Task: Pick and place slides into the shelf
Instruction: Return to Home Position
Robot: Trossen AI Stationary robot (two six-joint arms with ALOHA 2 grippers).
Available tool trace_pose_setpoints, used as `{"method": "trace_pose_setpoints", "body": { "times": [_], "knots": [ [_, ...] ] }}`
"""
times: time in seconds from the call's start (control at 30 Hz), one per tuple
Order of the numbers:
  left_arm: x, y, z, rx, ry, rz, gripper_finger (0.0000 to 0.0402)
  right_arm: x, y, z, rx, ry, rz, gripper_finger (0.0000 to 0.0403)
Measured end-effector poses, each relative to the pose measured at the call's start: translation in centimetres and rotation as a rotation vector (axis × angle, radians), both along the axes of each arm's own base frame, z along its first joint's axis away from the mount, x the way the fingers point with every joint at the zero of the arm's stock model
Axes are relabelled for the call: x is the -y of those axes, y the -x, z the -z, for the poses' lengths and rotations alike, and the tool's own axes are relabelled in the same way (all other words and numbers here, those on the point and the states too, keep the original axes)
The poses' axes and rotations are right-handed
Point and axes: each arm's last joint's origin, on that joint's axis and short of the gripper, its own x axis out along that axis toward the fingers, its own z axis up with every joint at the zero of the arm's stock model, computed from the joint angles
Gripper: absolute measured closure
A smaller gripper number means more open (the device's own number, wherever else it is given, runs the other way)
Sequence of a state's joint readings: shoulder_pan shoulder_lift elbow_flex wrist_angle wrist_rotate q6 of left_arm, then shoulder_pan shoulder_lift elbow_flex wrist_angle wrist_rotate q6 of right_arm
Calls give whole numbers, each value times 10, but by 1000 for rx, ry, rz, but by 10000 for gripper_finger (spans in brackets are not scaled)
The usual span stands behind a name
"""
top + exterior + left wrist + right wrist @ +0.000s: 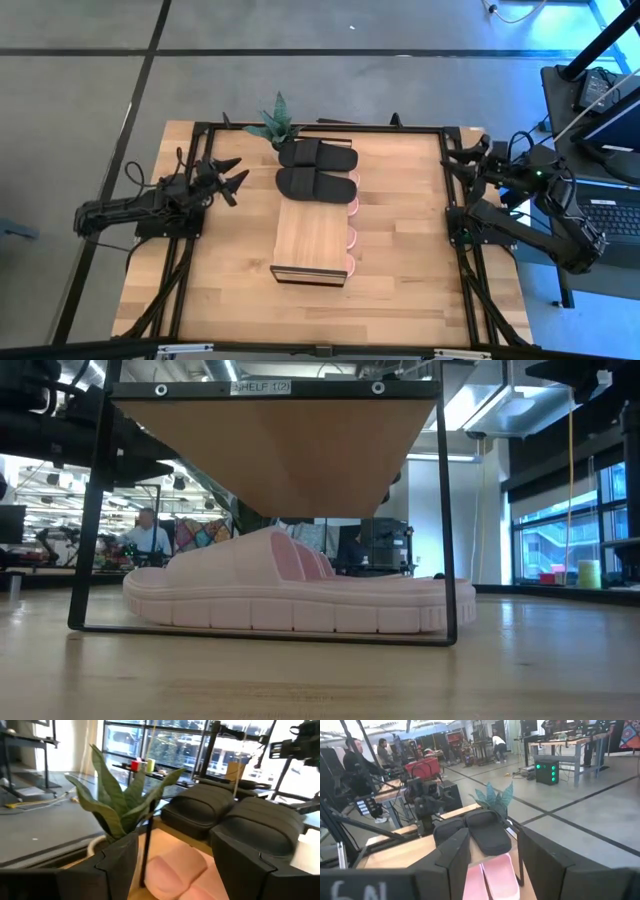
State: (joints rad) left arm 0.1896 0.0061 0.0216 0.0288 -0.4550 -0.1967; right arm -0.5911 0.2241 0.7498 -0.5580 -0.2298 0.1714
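The pink slides [351, 238] sit under the shelf [312, 238], with their edges protruding on its right side. The black slides [318, 168] lie side by side at its far end, beside a plant [275, 125]. The shelf stands mid-tabletop [410, 290], on light wood planks. Only the low view shows the frame label [258, 387], reading "SHELF 1(2)", and a windowed workshop behind. The left tool [232, 177] and right tool [458, 163] hang at opposite tabletop edges, fingers partly open, holding nothing.

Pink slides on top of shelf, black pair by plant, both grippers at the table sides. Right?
No: the pink slides are under the shelf, not on top; the low view shows one beneath it. Black pair by plant, left gripper and right gripper at the sides: correct.
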Motion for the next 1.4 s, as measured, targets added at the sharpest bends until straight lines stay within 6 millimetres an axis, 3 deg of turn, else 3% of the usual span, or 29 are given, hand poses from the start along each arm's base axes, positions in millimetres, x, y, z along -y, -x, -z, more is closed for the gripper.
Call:
{"method": "trace_pose_setpoints", "body": {
  "times": [0.2,0.33,0.83,1.4],
  "knots": [
    [-2,1,0,-86,-109,-53,160,-3,5,9,-2,82,0,230],
    [-2,1,0,-119,-150,-56,160,-3,4,26,-5,93,0,230],
    [-2,1,0,-112,-142,-53,160,17,-25,101,20,147,-1,230],
    [-2,1,0,-111,-141,-54,160,30,-45,151,182,109,-4,230]
  ]
}}
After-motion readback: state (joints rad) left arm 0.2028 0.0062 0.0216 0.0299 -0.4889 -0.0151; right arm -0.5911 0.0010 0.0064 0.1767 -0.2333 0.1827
